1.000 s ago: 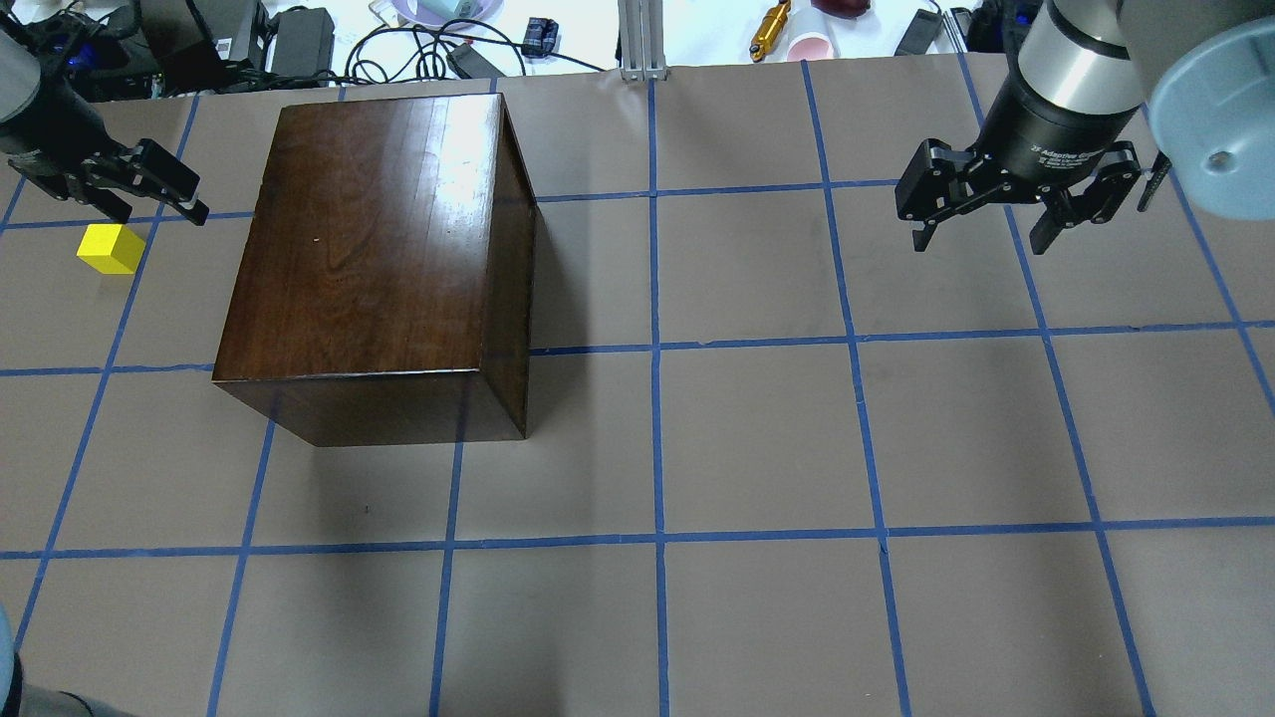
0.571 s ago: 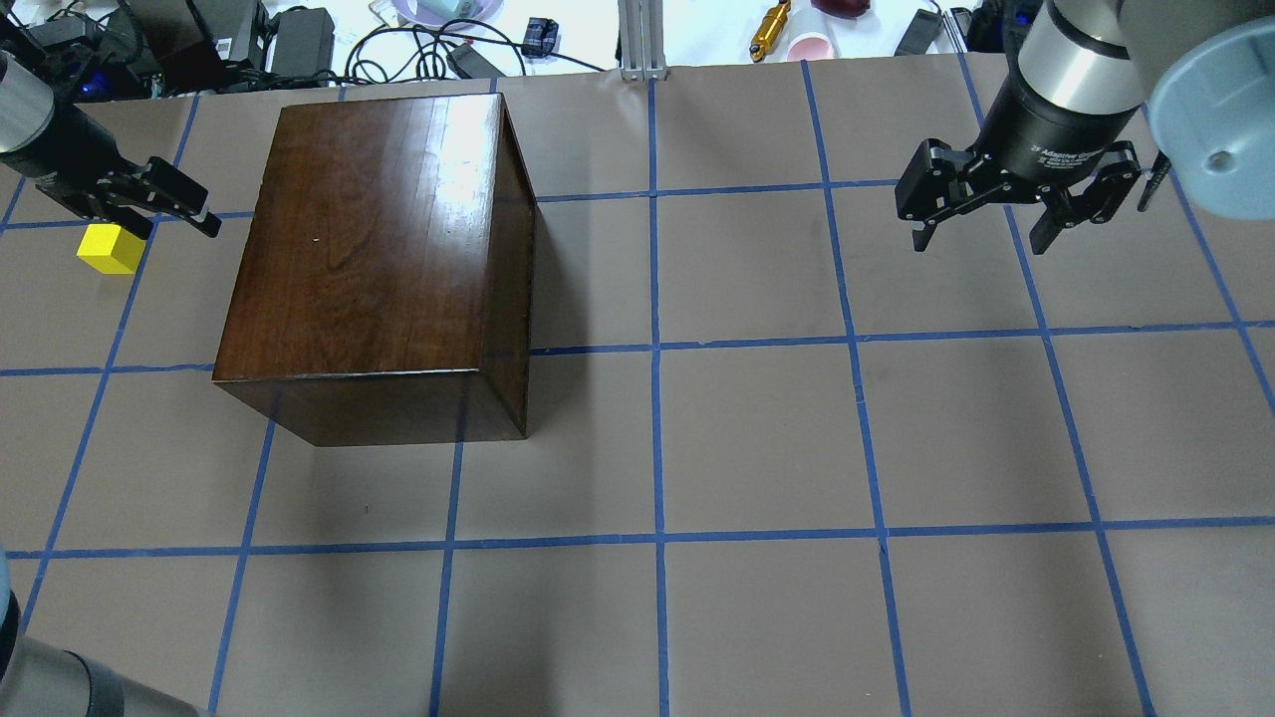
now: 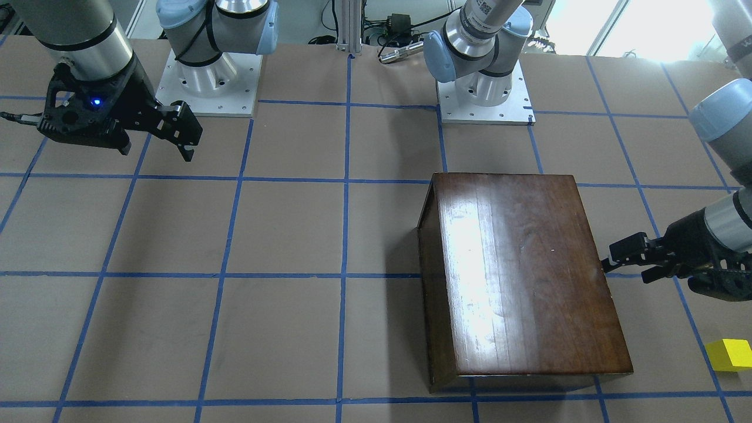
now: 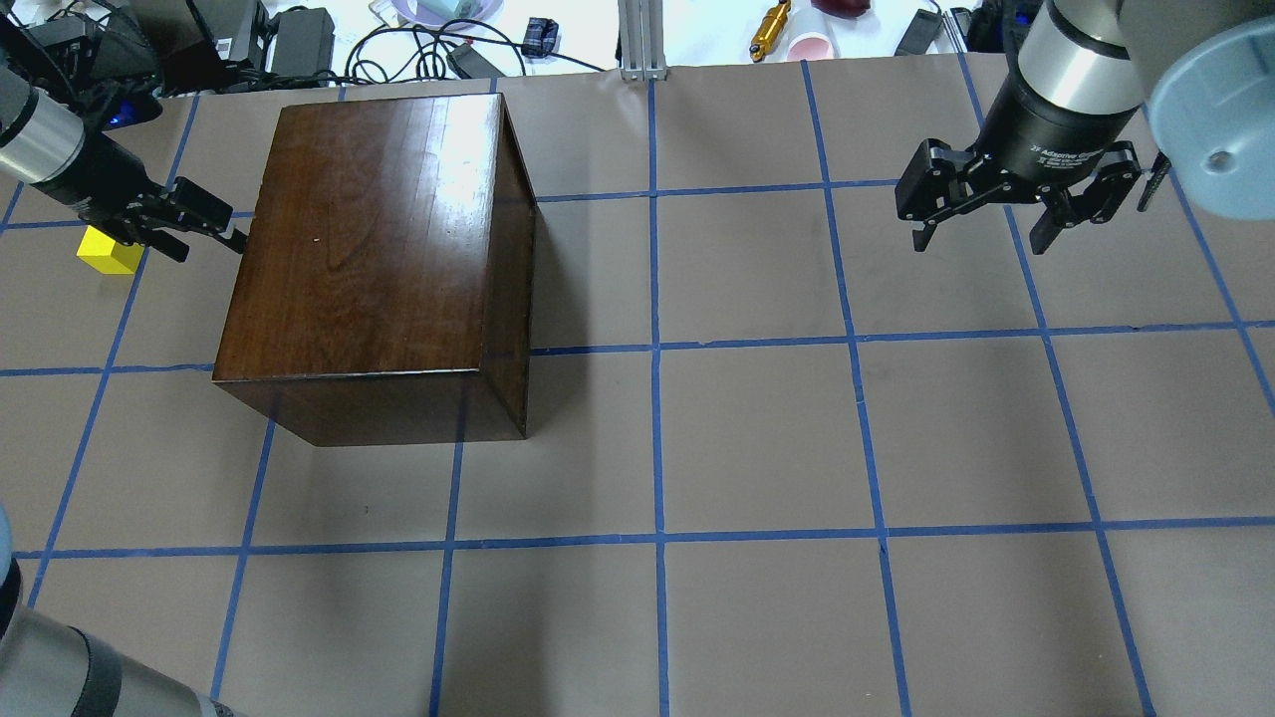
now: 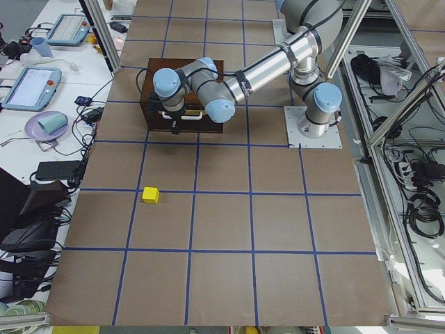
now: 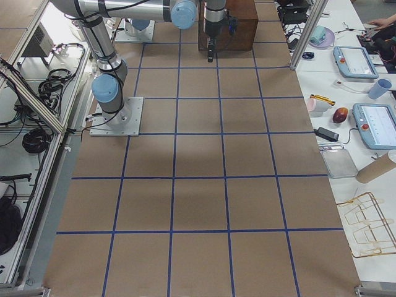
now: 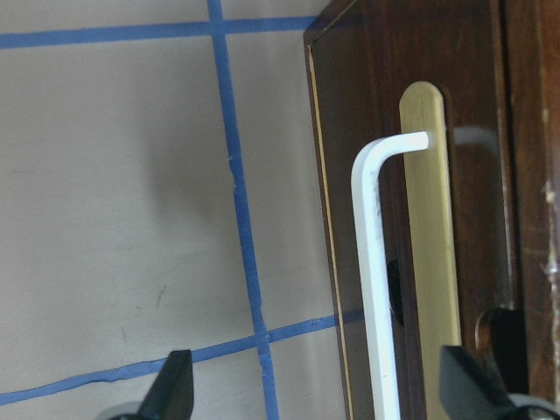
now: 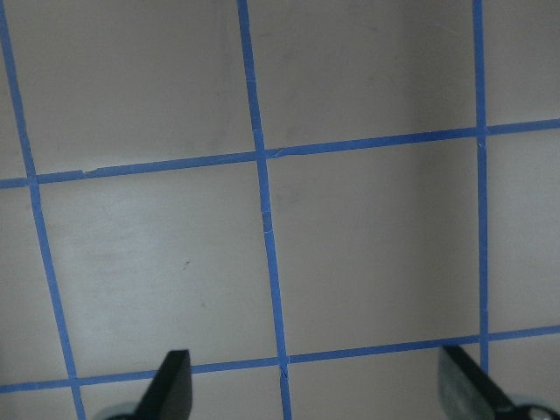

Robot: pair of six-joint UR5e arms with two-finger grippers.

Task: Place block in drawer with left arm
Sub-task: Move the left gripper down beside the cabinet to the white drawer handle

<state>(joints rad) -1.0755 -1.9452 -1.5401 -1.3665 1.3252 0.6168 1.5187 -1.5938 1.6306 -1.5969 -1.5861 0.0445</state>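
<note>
The yellow block lies on the table left of the dark cabinet; it also shows in the front view and the left view. The drawer is shut: its dark front panel with a white handle on a brass plate fills the right half of the left wrist view. My left gripper is open and empty, close to that front panel, past the block; its fingertips straddle the handle without touching it. My right gripper is open and empty at the far right.
The cabinet stands on brown paper with a blue tape grid. Cables and devices lie beyond the table's far edge. The two arm bases are bolted at the robot's side of the table.
My left gripper has moved right, from beside the block to the cabinet's drawer side, and has turned toward it. The block and the right arm have not moved.
</note>
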